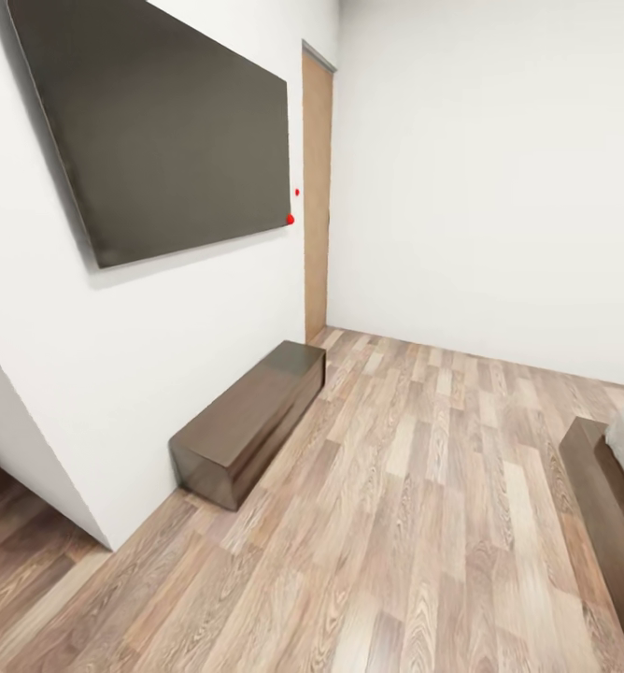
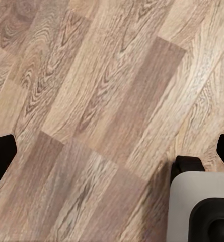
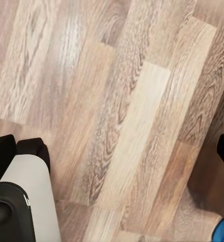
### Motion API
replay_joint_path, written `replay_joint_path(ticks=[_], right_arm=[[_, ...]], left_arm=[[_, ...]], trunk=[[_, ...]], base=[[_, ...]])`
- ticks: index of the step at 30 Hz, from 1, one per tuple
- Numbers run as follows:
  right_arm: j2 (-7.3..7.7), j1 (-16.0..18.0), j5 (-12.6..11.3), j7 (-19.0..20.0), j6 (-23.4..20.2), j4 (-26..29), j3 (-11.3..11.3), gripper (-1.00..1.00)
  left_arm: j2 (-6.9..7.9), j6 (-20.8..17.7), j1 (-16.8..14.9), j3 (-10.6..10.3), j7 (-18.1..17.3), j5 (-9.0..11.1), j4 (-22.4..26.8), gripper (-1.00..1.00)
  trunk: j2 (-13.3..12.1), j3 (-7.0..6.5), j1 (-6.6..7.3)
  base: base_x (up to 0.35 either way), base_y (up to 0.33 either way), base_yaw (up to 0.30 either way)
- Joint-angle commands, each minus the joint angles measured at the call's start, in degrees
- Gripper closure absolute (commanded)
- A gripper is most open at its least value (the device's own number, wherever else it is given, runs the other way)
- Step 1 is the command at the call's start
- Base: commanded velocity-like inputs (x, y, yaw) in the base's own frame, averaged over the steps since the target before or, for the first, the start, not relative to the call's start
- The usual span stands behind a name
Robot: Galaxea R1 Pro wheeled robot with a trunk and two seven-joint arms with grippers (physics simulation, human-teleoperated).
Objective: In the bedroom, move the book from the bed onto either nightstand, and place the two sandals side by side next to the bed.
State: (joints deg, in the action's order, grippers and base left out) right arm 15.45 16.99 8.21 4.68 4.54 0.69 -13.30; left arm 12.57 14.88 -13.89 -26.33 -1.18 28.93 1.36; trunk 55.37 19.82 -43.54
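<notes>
Wood-plank flooring [image 1: 415, 523] is crossed; the bed [image 1: 620, 486] corner is seen well apart from a low bench [image 1: 251, 421]. Both grippers' fingertips are spread, nothing held. The book, unseen on it, is judged light, thin, best pinched edgewise.

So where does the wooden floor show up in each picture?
Head view: the wooden floor spreads across the lower half, between the dark bench and the bed.
Left wrist view: it lies beneath the open left gripper.
Right wrist view: it lies beneath the open right gripper.
Shared landmark: its pale and brown planks.
</notes>
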Motion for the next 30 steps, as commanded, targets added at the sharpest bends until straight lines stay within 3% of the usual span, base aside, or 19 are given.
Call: replay_joint_path(ticks=[1, 22, 30], right_arm=[[0.02, 0.1, 0.6, 0.2, 0.2, -0.1, -0.5, -1.0], [0.07, 0.1, 0.6, 0.2, 0.2, -0.1, -0.5, -1.0], [0.03, 0.1, 0.6, 0.2, 0.2, -0.1, -0.5, -1.0]], left_arm=[[0.0, 0.2, 0.0, -0.6, -0.1, 0.6, 0.0, -1.0], [-0.89, 0.2, 0.0, -2.7, 0.0, 0.6, 0.0, -1.0], [-0.96, 0.2, 0.0, -2.9, 0.1, 0.6, 0.0, -1.0]], trunk=[[0.0, 0.06, -0.04], [0.0, 0.06, -0.04], [0.0, 0.06, -0.04]], base=[[0.33, 0.036, -0.278], [0.337, 0.006, -0.277], [0.339, 0.0, -0.108]])
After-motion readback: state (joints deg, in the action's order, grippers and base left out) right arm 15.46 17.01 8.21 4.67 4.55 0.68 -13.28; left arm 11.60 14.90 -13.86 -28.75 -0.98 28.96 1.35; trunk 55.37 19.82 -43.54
